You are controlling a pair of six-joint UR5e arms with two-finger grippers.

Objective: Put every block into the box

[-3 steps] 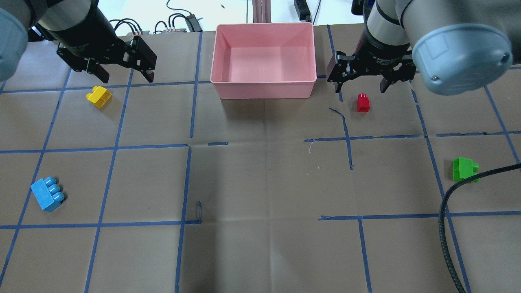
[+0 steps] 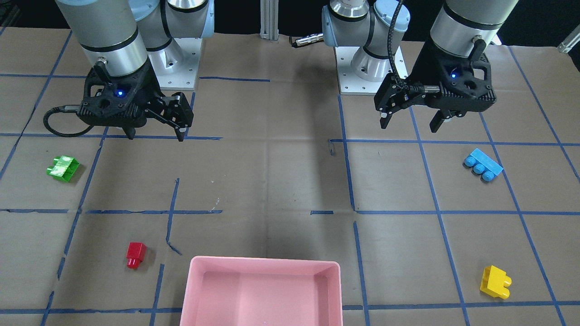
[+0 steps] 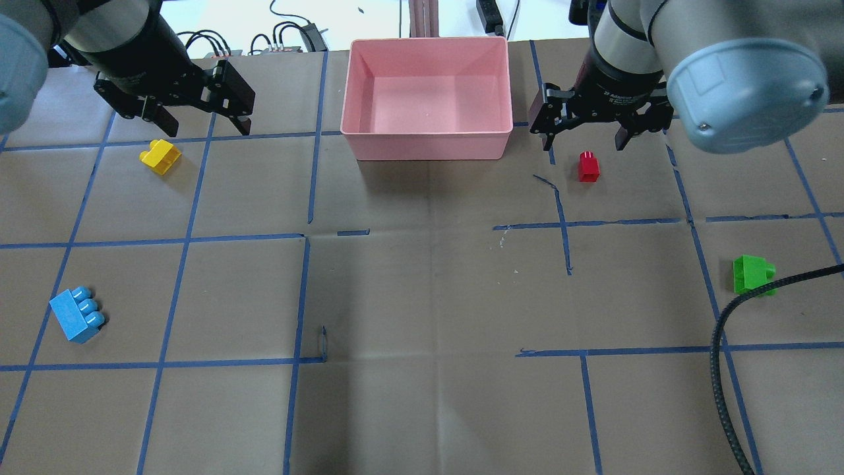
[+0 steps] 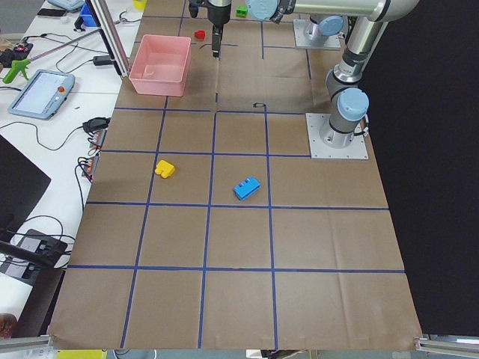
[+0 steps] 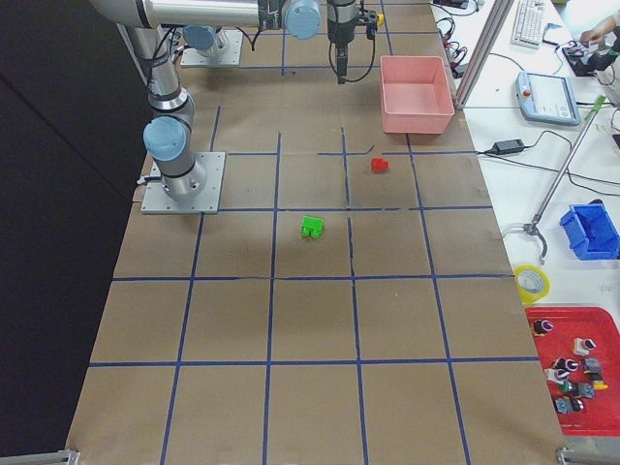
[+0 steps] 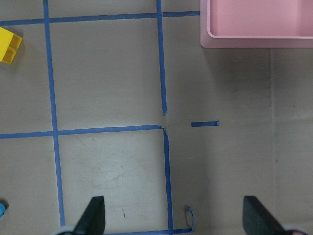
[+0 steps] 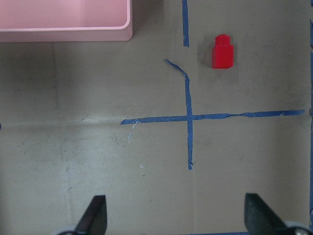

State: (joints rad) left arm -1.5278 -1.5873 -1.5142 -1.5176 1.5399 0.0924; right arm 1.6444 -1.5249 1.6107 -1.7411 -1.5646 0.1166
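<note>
The pink box [image 3: 428,146] stands empty at the far middle of the table, at the bottom of the front-facing view [image 2: 265,262]. The yellow block [image 3: 160,157] lies just below my open, empty left gripper [image 3: 206,125]. The blue block [image 3: 77,314] lies at the near left. The red block [image 3: 588,166] lies just below my open, empty right gripper [image 3: 584,144], to the right of the box. The green block [image 3: 752,274] lies at the right. The right wrist view shows the red block [image 7: 223,51] and the box corner [image 7: 124,34]. The left wrist view shows the yellow block [image 6: 10,45].
A black braided cable [image 3: 722,343] runs from the right edge past the green block to the near edge. Blue tape lines grid the brown table. Cables and devices lie beyond the far edge. The arm bases [image 2: 362,68] stand at the robot's side.
Both grippers have not moved and stay open. No block has moved.
</note>
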